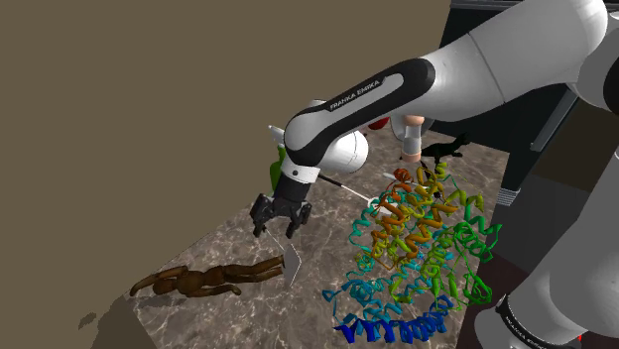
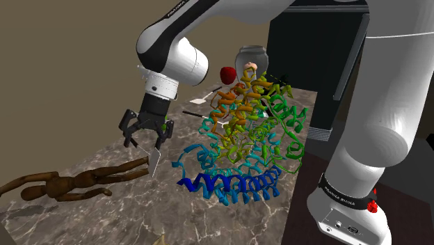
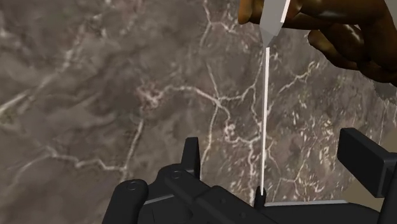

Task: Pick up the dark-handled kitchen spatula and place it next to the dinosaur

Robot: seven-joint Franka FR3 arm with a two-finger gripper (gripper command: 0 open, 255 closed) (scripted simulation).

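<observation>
My black gripper (image 1: 281,230) (image 2: 145,143) (image 3: 278,159) hangs open just above the marble tabletop (image 3: 95,95). Between its fingers runs the spatula's thin white shaft (image 3: 265,114), and neither finger touches it. The dark handle end (image 3: 261,198) sits close under the hand. Its flat pale blade (image 1: 293,266) (image 2: 154,162) (image 3: 275,16) points away from the hand and reaches the brown wooden mannequin (image 1: 203,280) (image 2: 62,184) (image 3: 347,35). That figure lies stretched out on the table near the shoulder view's lower left. Whether the blade rests on the table or on the figure I cannot tell.
A big rainbow-coloured coil tangle (image 1: 417,258) (image 2: 243,139) stands close beside the gripper, toward the stand. Behind it are a red object (image 2: 227,74), a jar (image 2: 252,56) and a small black figure (image 1: 446,149). The table edge (image 1: 213,233) runs just beyond the mannequin.
</observation>
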